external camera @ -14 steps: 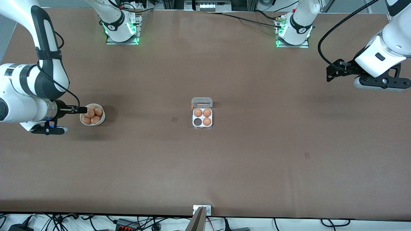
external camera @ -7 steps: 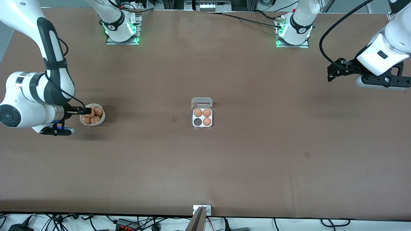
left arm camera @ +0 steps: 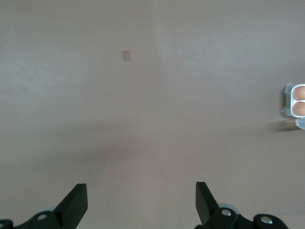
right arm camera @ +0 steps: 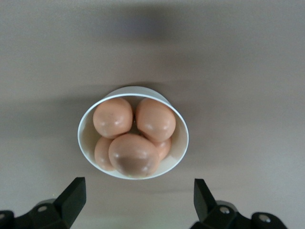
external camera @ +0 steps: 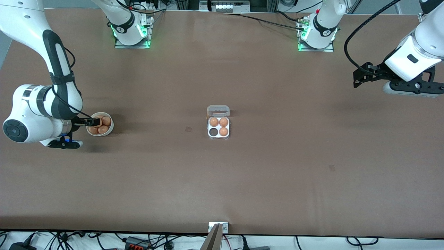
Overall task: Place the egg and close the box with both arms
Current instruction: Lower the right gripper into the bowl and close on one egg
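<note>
The box sits mid-table with its clear lid swung open. Three brown eggs fill three of its cells, and one cell is dark and empty. Toward the right arm's end stands a white bowl holding several brown eggs. My right gripper hovers over the bowl's rim, open, with nothing between its fingers. In the right wrist view the eggs lie heaped in the bowl, just ahead of the right gripper. My left gripper waits open above bare table at the left arm's end.
The left wrist view shows the left gripper over plain brown table, with a corner of the box at the picture's edge. A small metal bracket sits at the table edge nearest the front camera.
The right arm has lowered its gripper over the bowl. The left arm has shifted only slightly. Both grippers stay open.
</note>
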You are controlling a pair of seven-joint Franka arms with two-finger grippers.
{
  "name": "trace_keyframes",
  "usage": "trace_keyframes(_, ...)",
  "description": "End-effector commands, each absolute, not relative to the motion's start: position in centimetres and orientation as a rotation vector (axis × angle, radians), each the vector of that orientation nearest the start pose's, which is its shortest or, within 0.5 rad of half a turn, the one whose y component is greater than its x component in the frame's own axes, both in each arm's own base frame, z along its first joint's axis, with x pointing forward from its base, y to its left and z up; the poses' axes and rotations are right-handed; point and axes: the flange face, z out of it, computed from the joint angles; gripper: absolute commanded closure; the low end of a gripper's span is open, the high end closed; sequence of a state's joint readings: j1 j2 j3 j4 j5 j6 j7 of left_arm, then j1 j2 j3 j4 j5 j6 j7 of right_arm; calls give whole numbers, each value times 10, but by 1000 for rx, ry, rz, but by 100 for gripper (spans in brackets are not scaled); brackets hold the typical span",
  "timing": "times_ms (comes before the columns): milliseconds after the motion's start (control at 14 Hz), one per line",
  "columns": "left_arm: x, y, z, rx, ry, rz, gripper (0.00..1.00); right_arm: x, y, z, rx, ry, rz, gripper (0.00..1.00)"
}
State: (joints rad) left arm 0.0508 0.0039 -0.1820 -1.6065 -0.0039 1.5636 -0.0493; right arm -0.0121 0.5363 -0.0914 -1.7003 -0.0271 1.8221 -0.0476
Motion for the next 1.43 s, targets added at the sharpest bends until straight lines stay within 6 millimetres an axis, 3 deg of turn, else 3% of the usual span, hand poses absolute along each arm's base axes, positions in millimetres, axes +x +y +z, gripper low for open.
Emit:
trace_keyframes(0, 547, -79, 614, -3133, 183, 77, 0, 619, -60, 256, -3118, -39, 658, 0)
trace_keyframes(143, 547, -80, 615, -3125, 185, 73, 0, 619, -49, 252, -3125, -245, 689, 0)
trace_keyframes(286, 546, -79, 614, -3124, 185, 90, 0, 619, -51, 247, -3115, -355, 707, 0)
trace_keyframes(714, 553, -78, 613, -3125, 187, 78, 0, 611, -48, 244, -3037, -584, 720, 0)
trace_keyframes(1071, 552, -79, 613, -3125, 189, 80, 0, 607, -45, 236, -3028, -634, 693, 1)
trace_keyframes(1143, 552, -78, 613, -3125, 187, 80, 0, 607, -45, 235, -3030, -635, 691, 10)
trace_keyframes(1357, 552, -78, 613, -3125, 187, 82, 0, 607, -43, 234, -3030, -635, 693, 13)
